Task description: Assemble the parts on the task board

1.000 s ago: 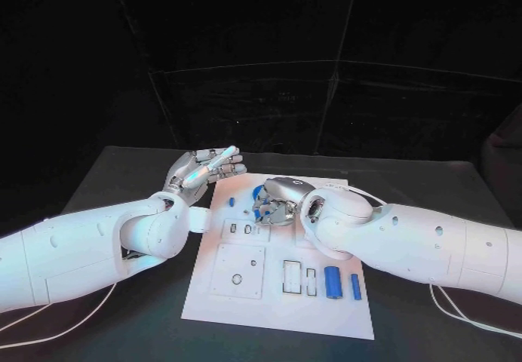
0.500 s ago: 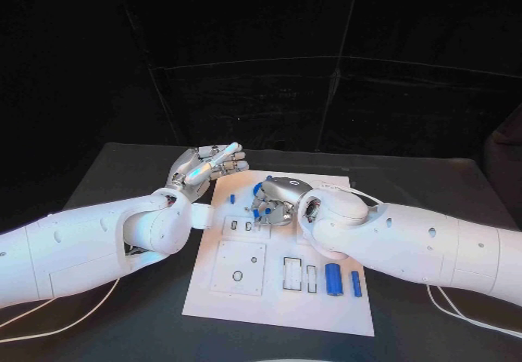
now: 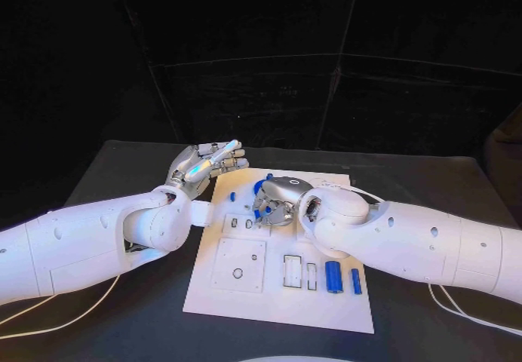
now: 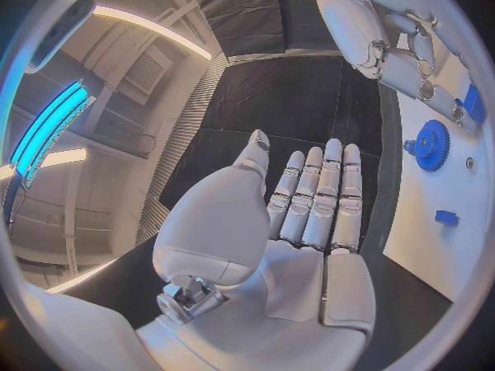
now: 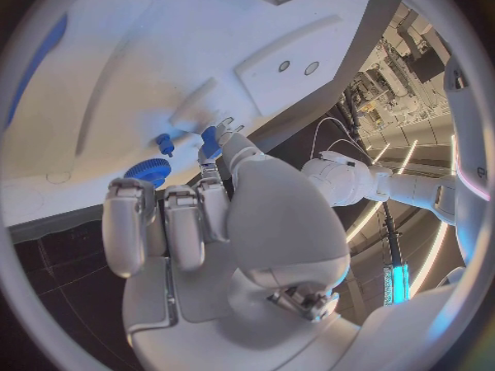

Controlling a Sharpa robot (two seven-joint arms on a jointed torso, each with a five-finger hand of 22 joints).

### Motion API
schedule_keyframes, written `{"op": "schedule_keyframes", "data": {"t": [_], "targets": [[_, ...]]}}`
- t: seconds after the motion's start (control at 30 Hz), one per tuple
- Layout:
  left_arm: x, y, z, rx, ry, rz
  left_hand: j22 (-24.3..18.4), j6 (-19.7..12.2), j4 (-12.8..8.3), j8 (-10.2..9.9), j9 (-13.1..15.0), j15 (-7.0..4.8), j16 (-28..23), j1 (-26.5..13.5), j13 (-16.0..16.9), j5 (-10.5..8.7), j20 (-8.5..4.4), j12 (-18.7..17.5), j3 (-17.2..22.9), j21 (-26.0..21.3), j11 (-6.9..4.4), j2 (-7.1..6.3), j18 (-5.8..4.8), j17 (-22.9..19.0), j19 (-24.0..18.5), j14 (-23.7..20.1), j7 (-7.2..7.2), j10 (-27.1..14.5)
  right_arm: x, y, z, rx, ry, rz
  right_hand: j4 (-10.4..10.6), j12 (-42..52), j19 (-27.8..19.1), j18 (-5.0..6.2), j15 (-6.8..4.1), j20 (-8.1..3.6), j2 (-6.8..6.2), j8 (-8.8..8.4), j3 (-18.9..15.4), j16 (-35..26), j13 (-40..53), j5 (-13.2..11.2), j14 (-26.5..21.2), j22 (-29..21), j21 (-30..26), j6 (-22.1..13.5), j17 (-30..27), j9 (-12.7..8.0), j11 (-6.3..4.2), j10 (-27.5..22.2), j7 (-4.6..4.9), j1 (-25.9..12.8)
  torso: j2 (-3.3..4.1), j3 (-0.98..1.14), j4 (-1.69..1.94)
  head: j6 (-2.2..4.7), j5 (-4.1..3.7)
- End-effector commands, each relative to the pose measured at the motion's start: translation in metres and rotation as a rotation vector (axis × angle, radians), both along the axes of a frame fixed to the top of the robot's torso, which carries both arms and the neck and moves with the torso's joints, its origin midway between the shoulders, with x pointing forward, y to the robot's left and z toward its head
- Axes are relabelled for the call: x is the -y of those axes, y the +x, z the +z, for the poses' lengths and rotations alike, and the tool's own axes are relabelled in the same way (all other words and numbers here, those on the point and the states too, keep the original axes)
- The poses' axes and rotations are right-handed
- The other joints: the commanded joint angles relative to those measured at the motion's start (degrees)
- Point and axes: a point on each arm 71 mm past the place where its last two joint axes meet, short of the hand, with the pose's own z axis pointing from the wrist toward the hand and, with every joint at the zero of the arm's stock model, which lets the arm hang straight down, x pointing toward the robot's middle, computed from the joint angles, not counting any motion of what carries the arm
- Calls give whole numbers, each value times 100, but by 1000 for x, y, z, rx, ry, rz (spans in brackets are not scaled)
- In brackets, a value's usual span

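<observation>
Task unfinished: right hand [image 3: 272, 205] pinches small blue part [image 5: 210, 141] over task board [image 3: 277, 302]; blue cylinders [image 3: 342, 277] loose at five o'clock. Left hand [image 3: 207, 166] flat, fingers together, empty.

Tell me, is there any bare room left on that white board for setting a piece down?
Yes: the task board is bare along its near edge, below the two blue cylinders and the rectangular recesses. It is crowded at the far end, where the right hand works beside the blue gear and the left hand hovers.
</observation>
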Motion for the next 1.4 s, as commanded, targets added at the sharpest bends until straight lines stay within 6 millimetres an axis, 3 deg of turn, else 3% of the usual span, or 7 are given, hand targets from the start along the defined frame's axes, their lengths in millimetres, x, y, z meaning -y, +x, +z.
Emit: {"op": "schedule_keyframes", "data": {"t": [0.03,1.4], "targets": [[1,0,2,7,-9,-11,-8,49,-25,-12,2,-6,-23,18,1,6,7,-22,-5,32,-9,38,39,6,31,42,39,31,0,-1,-1,-3,-23,14,-5,-43,84,-38,-4,-8,-14,11,36,14,457,15,596,309,18,2,1507,5,5,-20,33,-53,2,2,-3,-6,5],[0,0,2,6,-8,-9,-10,52,-38,-12,2,-7,-26,27,1,6,5,-23,1,31,-10,44,38,6,35,46,38,36,-2,-6,-11,-42,-79,32,2,-119,71,-33,6,1,-171,-20,23,14,378,26,596,285,8,-40,1507,1,18,-85,47,-213,3,1,2,-57,-6]]}}
